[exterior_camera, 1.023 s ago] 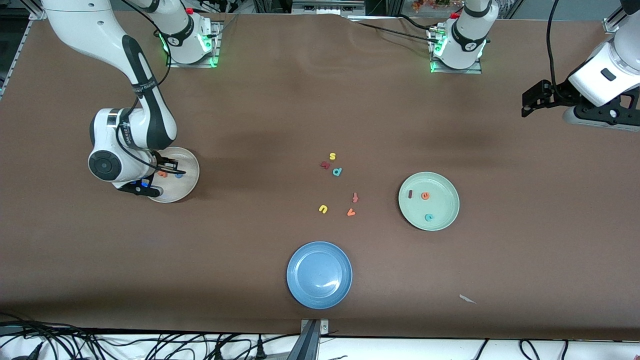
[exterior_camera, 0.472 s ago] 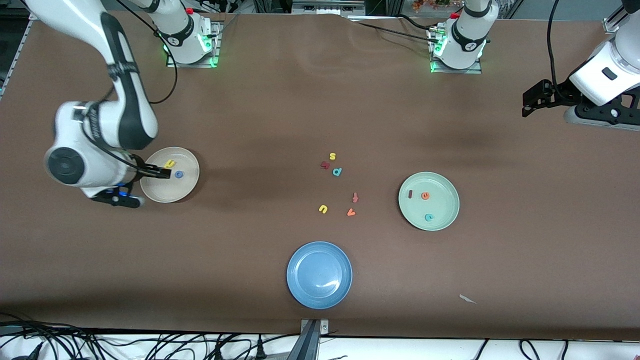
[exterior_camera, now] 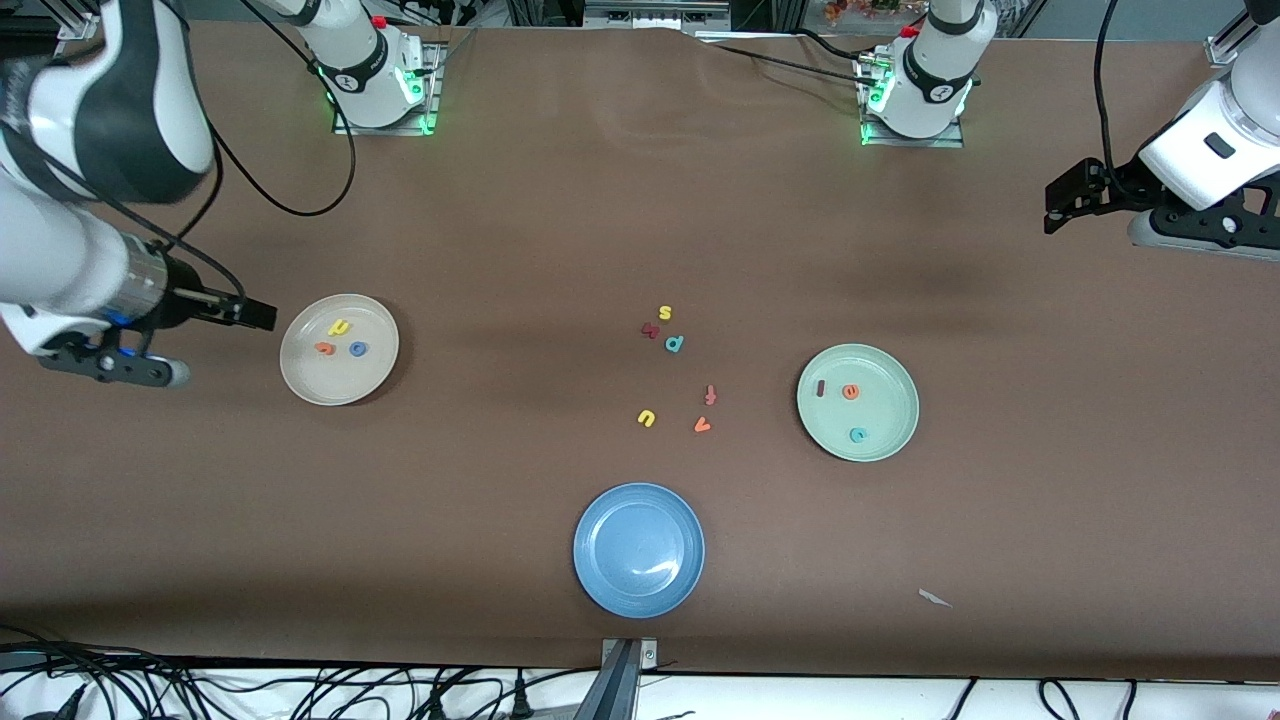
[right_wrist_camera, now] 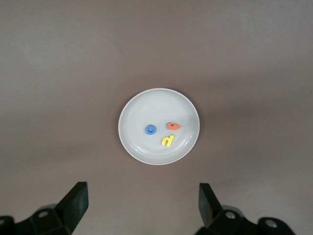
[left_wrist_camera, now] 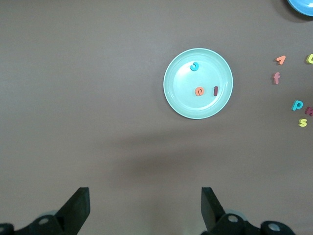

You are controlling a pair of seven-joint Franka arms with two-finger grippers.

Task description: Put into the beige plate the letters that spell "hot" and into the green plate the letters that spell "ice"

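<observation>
The beige plate (exterior_camera: 339, 375) holds the yellow h (exterior_camera: 339, 327), the orange t (exterior_camera: 325, 348) and the blue o (exterior_camera: 358, 348). The right wrist view shows the same plate (right_wrist_camera: 139, 110) with o (right_wrist_camera: 150, 129), t (right_wrist_camera: 172, 126) and h (right_wrist_camera: 167, 140). My right gripper (exterior_camera: 255, 313) (right_wrist_camera: 143, 200) hangs open and empty high above the table, toward the right arm's end. The green plate (exterior_camera: 885, 420) (left_wrist_camera: 178, 95) holds the dark red i (exterior_camera: 821, 388) (left_wrist_camera: 215, 90), orange e (exterior_camera: 850, 391) (left_wrist_camera: 200, 91) and teal c (exterior_camera: 857, 435) (left_wrist_camera: 195, 65). My left gripper (exterior_camera: 1058, 208) (left_wrist_camera: 145, 205) waits open and empty high over its end.
A blue plate (exterior_camera: 639, 575) lies nearest the front camera, with nothing in it. Loose letters lie mid-table: yellow s (exterior_camera: 665, 313), a dark red letter (exterior_camera: 650, 330), teal p (exterior_camera: 674, 343), red f (exterior_camera: 711, 395), orange v (exterior_camera: 702, 425), yellow u (exterior_camera: 646, 418). A paper scrap (exterior_camera: 935, 598) lies near the front edge.
My right gripper has opened, risen and drawn back off the beige plate toward its end of the table, uncovering the yellow h. The left arm has not moved.
</observation>
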